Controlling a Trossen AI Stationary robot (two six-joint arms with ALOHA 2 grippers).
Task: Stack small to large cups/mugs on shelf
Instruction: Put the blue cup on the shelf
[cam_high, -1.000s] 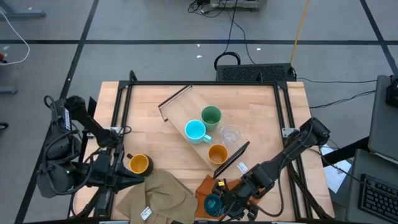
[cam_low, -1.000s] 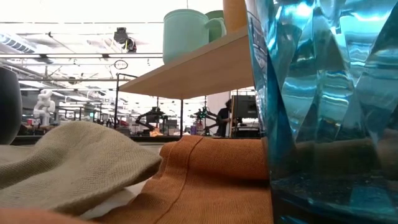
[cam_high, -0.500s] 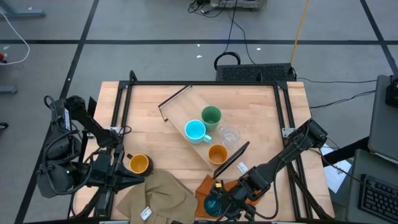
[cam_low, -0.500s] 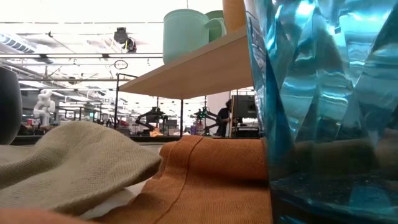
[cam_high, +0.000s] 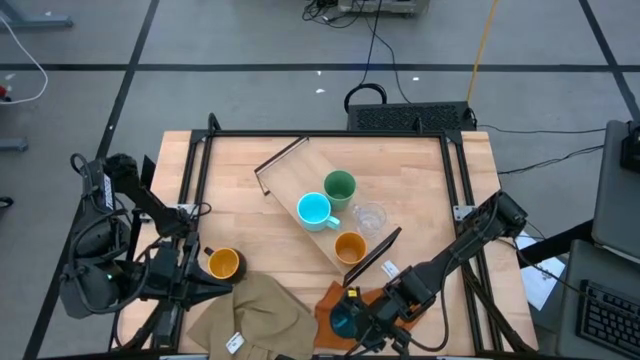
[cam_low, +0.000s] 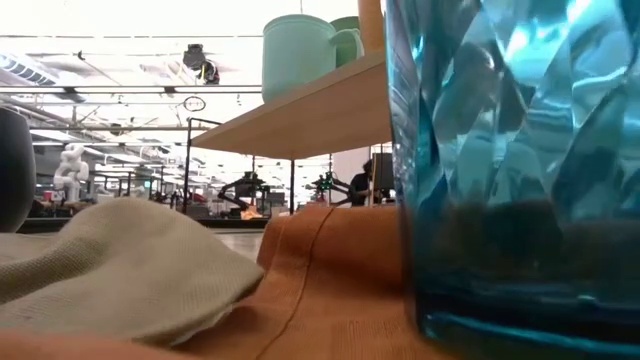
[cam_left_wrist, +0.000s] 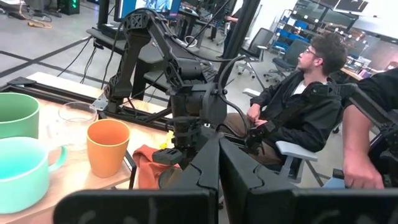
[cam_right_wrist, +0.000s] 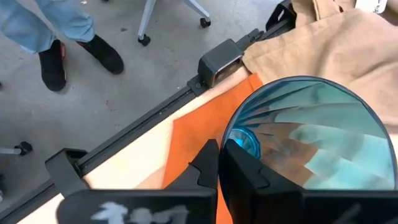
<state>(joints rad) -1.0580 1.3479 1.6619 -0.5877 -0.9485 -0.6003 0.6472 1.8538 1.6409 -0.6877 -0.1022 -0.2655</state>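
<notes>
The ribbed teal cup is at the table's near edge over the orange cloth, and my right gripper is shut on it. In the low view the teal cup fills the right side. The light-wood shelf lies diagonally on the table and carries the green cup, light-blue mug, clear tumbler and orange cup. The dark mug with the yellow inside stands on the table near the left edge. My left gripper is shut and empty, high above the table. My right gripper holds the teal cup by its rim, on the side toward the table's right. It pinches the wall with one finger inside and one outside, coming slanting down from the right. The cup stays upright, its base just above the orange cloth.
A tan cloth lies at the near edge, left of the orange cloth. The black table frame rings the tabletop. The shelf's black wire brackets stand close to my right arm. A person sits beyond the table's right side.
My right gripper has stayed about where it was with the teal cup. In the low view the cup's base has come up into the picture and the cup has shifted left. The orange cloth beneath it has shifted too.
</notes>
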